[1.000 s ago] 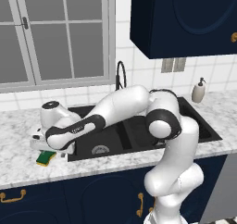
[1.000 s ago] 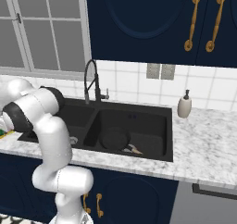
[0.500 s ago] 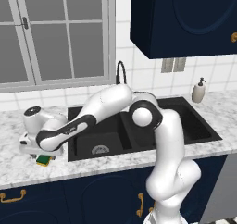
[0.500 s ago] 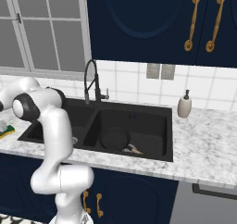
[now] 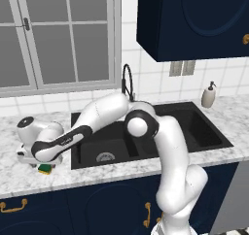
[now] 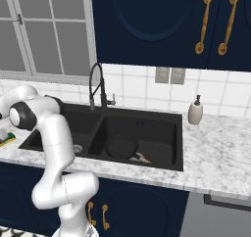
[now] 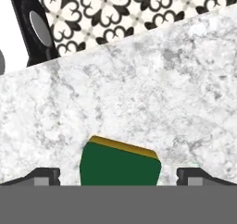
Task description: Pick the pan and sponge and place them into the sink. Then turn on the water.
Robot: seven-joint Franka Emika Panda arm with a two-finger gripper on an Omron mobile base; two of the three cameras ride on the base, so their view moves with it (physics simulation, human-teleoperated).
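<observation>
- We are reaching our white arm far to the left, and our hand [image 5: 41, 162] is hanging low over the white-and-grey marbled desk [image 5: 14, 173], just left of the large black double-basin sink [image 5: 116, 146].
- We are seeing the small rectangular sponge with a green top over a yellow base [image 5: 45, 169] lying flat on the desk directly beneath our hand, close to the desk's front edge.
- In the hand view, the sponge [image 7: 120, 164] is sitting between our two dark fingertips [image 7: 44, 176], with bare marble showing on either side of it; our hand is spread wide and gripping nothing.
- From the right base view, we are catching the sponge [image 6: 7, 137] at the far left edge, beside our arm's elbow.
- The round, shallow black frying pan with a short light handle [image 6: 122, 147] is lying on the floor of the sink's right basin [image 6: 162, 133], its handle pointing toward the front right.
- The tall black gooseneck faucet with a coiled spring neck [image 6: 96, 86] is standing behind the sink's divider.
- A white soap dispenser bottle [image 6: 195, 111] is standing on the desk to the right of the sink.
</observation>
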